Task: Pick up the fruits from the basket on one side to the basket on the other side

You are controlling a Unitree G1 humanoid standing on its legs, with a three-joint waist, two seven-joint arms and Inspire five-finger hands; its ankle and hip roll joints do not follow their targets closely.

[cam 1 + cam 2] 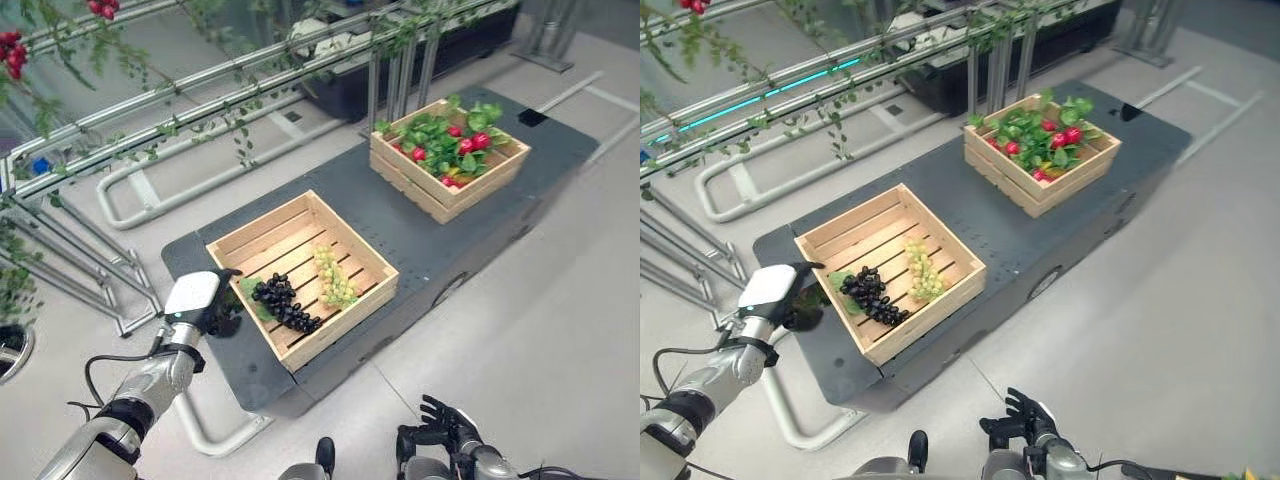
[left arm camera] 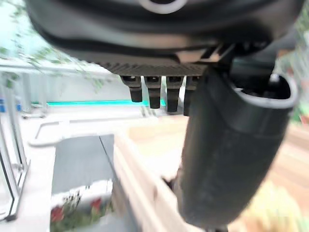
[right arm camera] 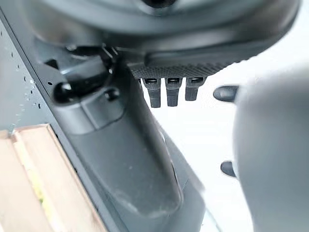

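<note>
We see two wooden crates on a dark grey platform (image 1: 420, 235). The near basket (image 1: 352, 258), just in front of the robot, holds a bunch of dark grapes (image 1: 284, 302) with a green leaf beside it, lying against the crate's left corner, and a bunch of green grapes (image 1: 334, 277) lying just beside the dark ones toward the middle of the slatted floor. The far basket (image 1: 412, 186), well apart on the right end of the platform, is filled with green leaves and several red fruits (image 1: 470, 143). The left hand (image 1: 205, 300) sits at the left outer wall of the near basket, close to the dark grapes; its fingers point toward the crate's rim, and in its wrist view they stand straight in a short row with the thumb stretched forward over the crate edge, holding nothing. The right hand (image 1: 446, 421) hangs at about the height of the platform top, away from both crates, its fingers spread and relaxed, also empty. Behind the platform we see metal rails (image 1: 200, 85) with leafy vines trailing along them, and a small cluster of red berries (image 1: 10, 50) at the upper left.
</note>
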